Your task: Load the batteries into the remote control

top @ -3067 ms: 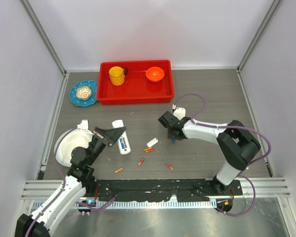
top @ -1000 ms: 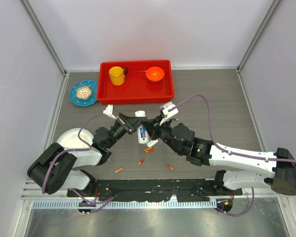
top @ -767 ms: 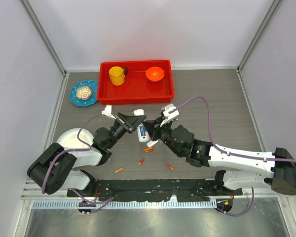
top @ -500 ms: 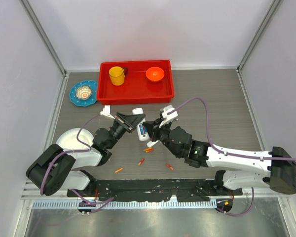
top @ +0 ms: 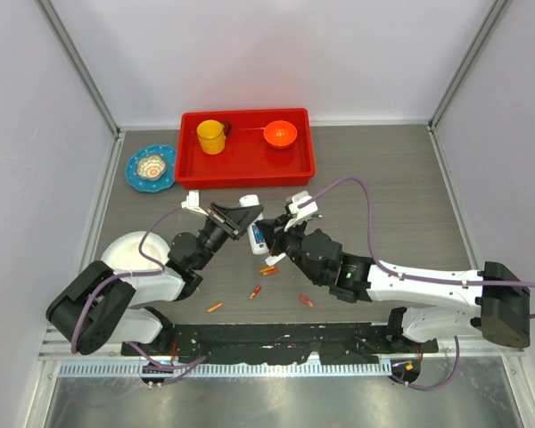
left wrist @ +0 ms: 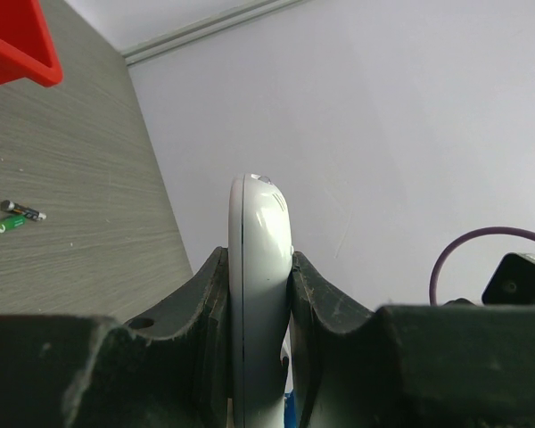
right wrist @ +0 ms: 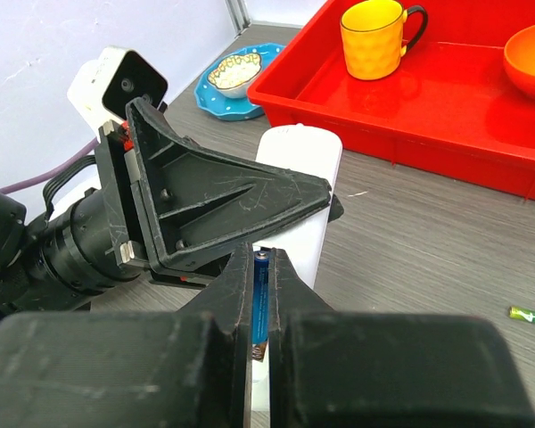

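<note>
Our red tray (top: 250, 159) holds mug (top: 211, 136) and bowl (top: 281, 134); near its front edge, left claw (left wrist: 259, 267) clamps remote control (left wrist: 259, 218), right claw (right wrist: 261, 260) a battery (right wrist: 260, 303).

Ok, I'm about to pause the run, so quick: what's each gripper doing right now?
Left gripper: closed on the remote control, fingers clamping its sides.
Right gripper: closed on a blue battery.
</note>
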{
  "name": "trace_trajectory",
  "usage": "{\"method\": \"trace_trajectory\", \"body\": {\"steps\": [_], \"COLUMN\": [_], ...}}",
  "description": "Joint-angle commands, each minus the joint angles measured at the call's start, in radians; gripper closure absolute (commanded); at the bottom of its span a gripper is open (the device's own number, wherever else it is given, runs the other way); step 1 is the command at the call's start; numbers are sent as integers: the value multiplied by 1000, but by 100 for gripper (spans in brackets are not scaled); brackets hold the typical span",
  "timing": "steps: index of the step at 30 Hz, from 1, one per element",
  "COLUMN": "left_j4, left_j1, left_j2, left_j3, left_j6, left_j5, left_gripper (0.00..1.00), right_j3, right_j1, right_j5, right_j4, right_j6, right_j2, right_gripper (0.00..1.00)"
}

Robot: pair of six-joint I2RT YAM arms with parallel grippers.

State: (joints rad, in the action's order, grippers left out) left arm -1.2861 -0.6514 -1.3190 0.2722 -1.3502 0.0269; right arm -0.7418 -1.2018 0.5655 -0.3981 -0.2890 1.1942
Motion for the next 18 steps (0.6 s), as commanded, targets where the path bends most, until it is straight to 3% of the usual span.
{"method": "trace_trajectory", "body": {"steps": [1,18], "left_j4": [-260,-260], "left_j1": [-5,-7], "left_j2": [30,37], "left_j3": [1,7], "left_j6": [20,42], "left_j5": [-15,-18], "left_gripper": [100,100], "right_j3": [5,-28], "right_j1": [-5,-5], "right_j5": [31,13], "right_j4": [-62,133], "right_j6": [8,-113], "right_j2": [7,-2], "right_gripper": [99,99]}}
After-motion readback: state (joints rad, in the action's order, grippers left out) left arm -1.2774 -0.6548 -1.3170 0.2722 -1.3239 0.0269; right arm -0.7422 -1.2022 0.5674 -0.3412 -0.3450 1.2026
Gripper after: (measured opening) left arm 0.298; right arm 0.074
